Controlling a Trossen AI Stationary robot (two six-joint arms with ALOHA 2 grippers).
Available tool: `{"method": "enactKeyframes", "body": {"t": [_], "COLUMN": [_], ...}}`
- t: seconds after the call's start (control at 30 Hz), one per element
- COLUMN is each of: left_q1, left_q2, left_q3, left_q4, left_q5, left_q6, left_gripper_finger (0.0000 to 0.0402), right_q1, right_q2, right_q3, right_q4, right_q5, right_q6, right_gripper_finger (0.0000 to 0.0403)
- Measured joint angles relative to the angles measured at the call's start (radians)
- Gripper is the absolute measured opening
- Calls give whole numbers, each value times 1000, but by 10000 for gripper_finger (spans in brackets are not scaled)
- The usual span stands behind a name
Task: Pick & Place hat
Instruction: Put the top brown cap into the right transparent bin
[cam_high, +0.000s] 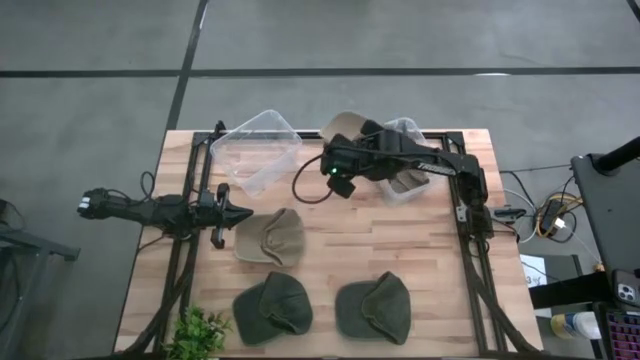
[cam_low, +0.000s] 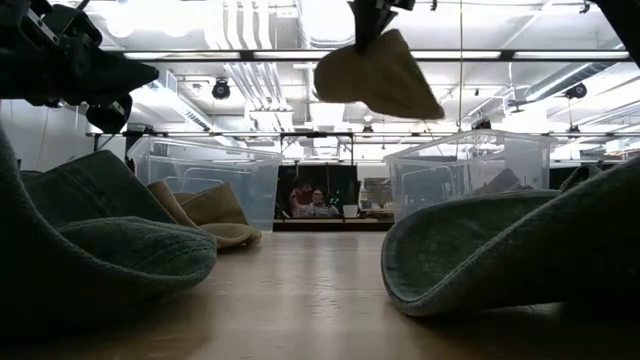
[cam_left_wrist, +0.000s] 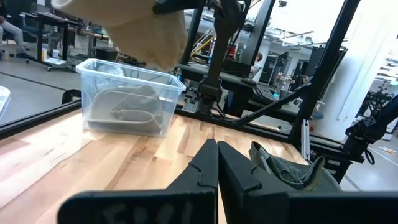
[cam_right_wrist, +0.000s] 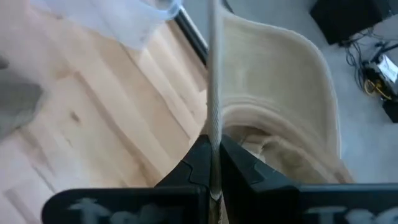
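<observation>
Now your right hand (cam_right_wrist: 213, 163) pinches the tan hat (cam_high: 346, 126) up high, so carry it toward three o'clock over the right bin and let go.

Two bins (cam_high: 258, 148) (cam_high: 410, 172) stand at the counter's (cam_high: 340, 250) far edge; three hats (cam_high: 270, 237) (cam_high: 272, 307) (cam_high: 372, 308) lie nearer, a plant (cam_high: 198, 332) at the near-left corner.

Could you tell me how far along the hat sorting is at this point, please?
Done: one hat lies in the right bin. In hand: the right claw holds a tan hat aloft between the bins. Left: a tan hat and two green hats on the table; the left claw waits shut.
</observation>
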Motion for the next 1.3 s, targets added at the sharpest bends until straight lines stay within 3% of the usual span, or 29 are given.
{"method": "enactKeyframes", "body": {"t": [0.6,1.0,1.17,1.3], "left_q1": [0,0,0,0], "left_q2": [0,0,0,0], "left_q3": [0,0,0,0], "left_q4": [-1,-1,-2,-2], "left_q5": [0,0,0,0], "left_q6": [0,0,0,0], "left_gripper_finger": [3,3,3,3], "right_q1": [-203,-323,-328,-288], "right_q2": [-8,-11,-23,-93], "right_q3": [2,2,-12,-106], "right_q4": [-3,-3,-2,-1], "right_q5": [-11,143,-36,-163], "right_q6": [45,-15,-12,-10], "right_gripper_finger": [13,13,13,13]}}
